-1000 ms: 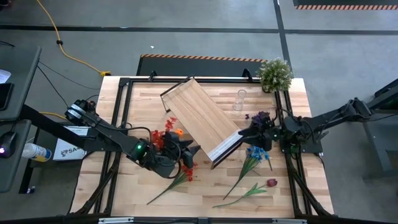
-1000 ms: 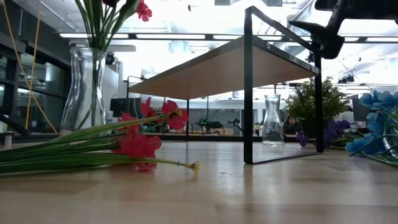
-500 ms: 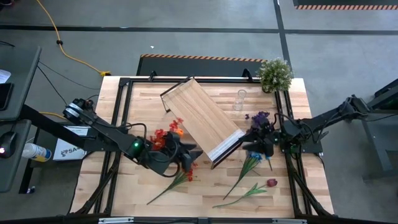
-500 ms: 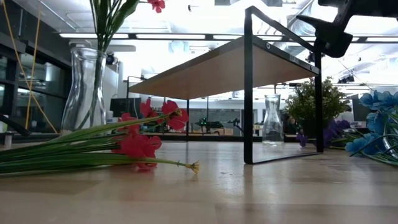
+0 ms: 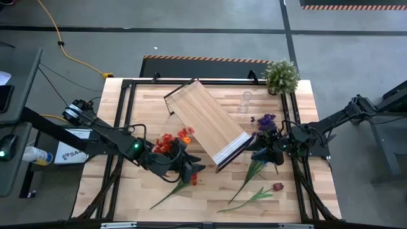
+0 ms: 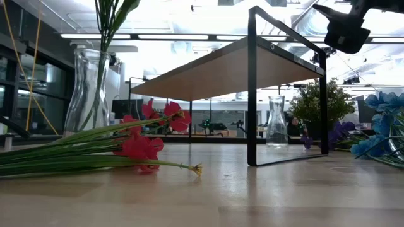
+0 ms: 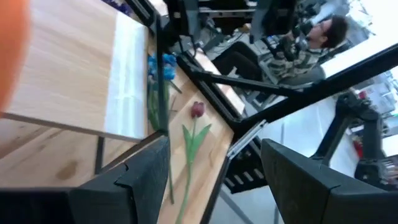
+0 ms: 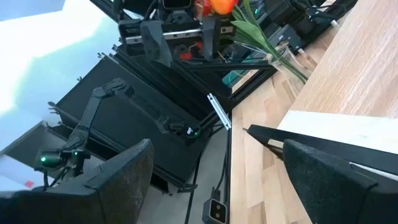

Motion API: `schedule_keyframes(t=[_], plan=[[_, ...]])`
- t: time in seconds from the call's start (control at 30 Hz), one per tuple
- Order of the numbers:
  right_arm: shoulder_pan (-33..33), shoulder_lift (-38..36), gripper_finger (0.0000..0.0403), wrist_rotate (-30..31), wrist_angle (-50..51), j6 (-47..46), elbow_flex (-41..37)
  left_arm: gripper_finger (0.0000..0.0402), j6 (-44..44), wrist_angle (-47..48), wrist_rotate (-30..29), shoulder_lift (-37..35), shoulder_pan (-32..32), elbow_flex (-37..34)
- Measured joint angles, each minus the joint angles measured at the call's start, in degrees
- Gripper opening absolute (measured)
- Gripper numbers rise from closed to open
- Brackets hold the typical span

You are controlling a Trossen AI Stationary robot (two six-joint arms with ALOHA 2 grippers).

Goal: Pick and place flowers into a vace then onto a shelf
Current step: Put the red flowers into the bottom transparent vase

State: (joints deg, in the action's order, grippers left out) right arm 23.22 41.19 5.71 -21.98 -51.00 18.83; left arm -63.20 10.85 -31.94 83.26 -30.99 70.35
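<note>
Nearest the front edge of the desk (image 5: pixel 146 184) lie three loose items. The red flowers (image 5: pixel 193 180) have a stem running toward the front left corner. The dark red flower (image 5: pixel 278 186) has its stem pointing along the front edge. The blue flowers (image 6: pixel 372 146) have stems slanting from the right edge toward the front middle.

The left gripper (image 5: pixel 191 166) hangs high above the blooms of the red flowers. Its fingers stand apart and nothing sits between them. The filled vase (image 6: pixel 88 88) stands upright close by on the left half of the desk, with green stems in it. We take the red and orange blooms (image 5: pixel 172 141) showing over the left wrist to be its flowers. We cannot confirm any contact between that gripper and the vase.

The right gripper (image 5: pixel 259 151) hovers over the heads of the blue flowers near the right edge, fingers spread and empty.

We judge the right arm nearer the blue, dark red and purple flowers (image 5: pixel 266 119), and the left arm nearer the red ones. Either grasp should cross the stem's long axis.

The shelf (image 5: pixel 206 121) stands diagonally mid-desk. Beyond it are the empty vase (image 5: pixel 245 102) and, at the far right corner, the potted plant (image 5: pixel 281 75).

Count: two vases, one shelf, four loose flower groups, one potted plant.
</note>
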Motion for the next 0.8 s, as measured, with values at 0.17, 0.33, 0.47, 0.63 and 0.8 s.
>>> schedule_keyframes(t=[0.17,0.33,0.47,0.63,0.8], plan=[[0.6,0.0,0.0344,-0.1,-0.2,0.5,0.0,0.0282,0.0,-0.3,1.5,-0.2,-0.9,0.0],[1.0,0.0,0.0344,-0.1,-0.2,0.5,0.0,0.0282,-0.1,-0.4,3.0,-0.2,-2.3,0.0],[1.0,0.0,0.0344,-0.3,-0.2,0.5,0.0,0.0282,-0.5,-0.5,2.9,-0.2,-3.4,0.0],[1.0,0.0,0.0344,-0.5,-0.2,0.6,0.0,0.0282,-0.5,-0.4,2.9,-0.2,-3.6,0.0],[0.9,0.0,0.0344,-1.6,-0.2,0.5,0.0,0.0282,-0.5,-0.1,3.0,-0.6,-3.6,0.0]])
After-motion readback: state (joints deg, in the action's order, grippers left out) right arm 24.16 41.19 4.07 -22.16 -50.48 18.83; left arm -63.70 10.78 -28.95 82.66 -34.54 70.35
